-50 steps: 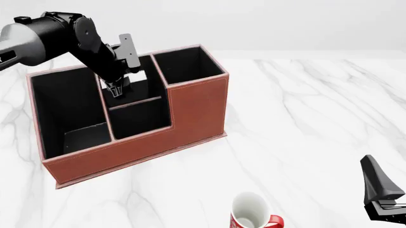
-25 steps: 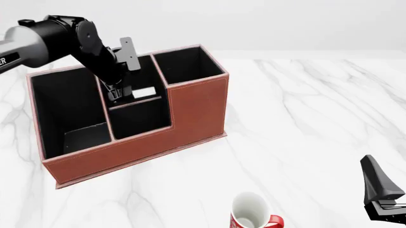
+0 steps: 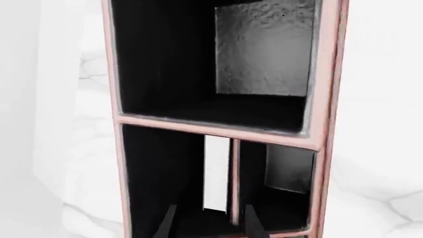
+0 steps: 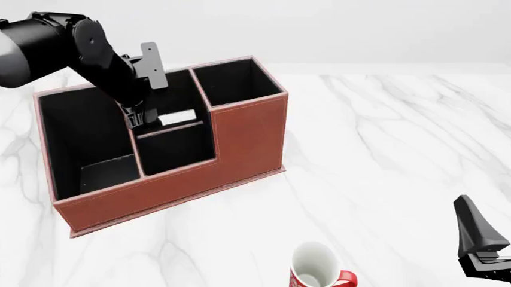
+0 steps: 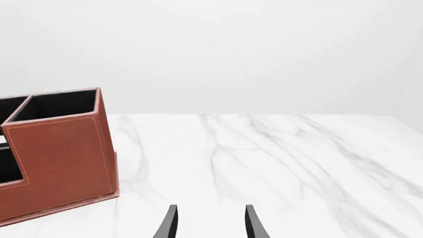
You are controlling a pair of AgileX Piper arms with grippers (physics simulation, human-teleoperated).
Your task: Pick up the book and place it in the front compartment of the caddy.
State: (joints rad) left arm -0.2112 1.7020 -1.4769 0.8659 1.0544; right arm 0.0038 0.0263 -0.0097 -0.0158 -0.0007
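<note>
At the table's near edge the mug point(image 4: 316, 270) is cut off by the frame. The right gripper point(image 5: 209, 223) hangs low over the near right corner, jaws apart and empty. The caddy point(image 4: 239, 140) sits toward the left edge. The book point(image 4: 179, 117) stands in the pocket behind the front compartment point(image 4: 176, 146), only its white page strip showing. The left arm reaches down over it; the left gripper point(image 3: 210, 225) is spread, fingertips flanking the strip without touching.
</note>
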